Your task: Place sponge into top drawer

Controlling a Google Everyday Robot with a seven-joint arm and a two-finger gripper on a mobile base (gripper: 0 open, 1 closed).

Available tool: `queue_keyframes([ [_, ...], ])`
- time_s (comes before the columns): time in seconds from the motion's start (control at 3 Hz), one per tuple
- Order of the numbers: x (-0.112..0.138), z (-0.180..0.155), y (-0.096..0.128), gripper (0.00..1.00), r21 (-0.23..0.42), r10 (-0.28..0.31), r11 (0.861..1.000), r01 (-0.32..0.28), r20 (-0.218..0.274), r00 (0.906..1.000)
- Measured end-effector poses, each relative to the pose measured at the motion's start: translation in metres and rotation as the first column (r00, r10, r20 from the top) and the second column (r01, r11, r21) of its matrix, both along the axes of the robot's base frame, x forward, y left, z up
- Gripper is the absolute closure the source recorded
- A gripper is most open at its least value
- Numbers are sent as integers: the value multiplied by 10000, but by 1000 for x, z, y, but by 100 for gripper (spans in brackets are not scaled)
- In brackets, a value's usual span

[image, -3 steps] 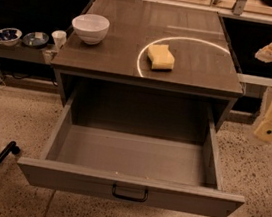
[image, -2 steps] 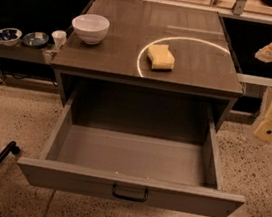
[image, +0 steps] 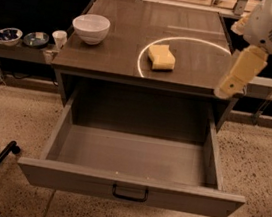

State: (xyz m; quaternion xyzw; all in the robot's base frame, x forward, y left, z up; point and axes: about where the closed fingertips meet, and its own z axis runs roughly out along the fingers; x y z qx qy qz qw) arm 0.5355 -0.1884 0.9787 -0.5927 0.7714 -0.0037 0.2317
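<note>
One step is in hand, we judge: the reach. Our hand [image: 232, 79] hangs over the counter's [image: 188, 22] three o'clock edge, and it stands wide open. The sponge [image: 161, 57], a soft pale yellow block with wavy sides, lies mid-counter. The top drawer [image: 134, 155], a shallow grey-brown box, stands open at six o'clock. Next we must close squarely on that yielding sponge.

Warm, dim light falls from overhead. The table top [image: 113, 52] carries a dull sheen toward its back edge, and a thin bright ring [image: 186, 39] glares around the sponge [image: 161, 57] near the front edge. The gripper [image: 225, 90], just off the front right corner, glows pale yellow. Under the top, the back of the top drawer [image: 134, 153] sits in deep shadow.
</note>
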Motion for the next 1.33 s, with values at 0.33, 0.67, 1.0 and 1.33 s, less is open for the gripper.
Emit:
queue_keyframes([
  [0.33,57,-19,38,0,1066,-499,9931,483,118,9987],
  [0.67,98,-63,60,0,2007,-1777,9630,1799,-292,9837],
  [1.0,126,-104,76,0,2940,-2680,9159,2735,-595,9616],
  [1.33,145,-127,98,0,3714,-2843,8813,2922,-773,9556],
])
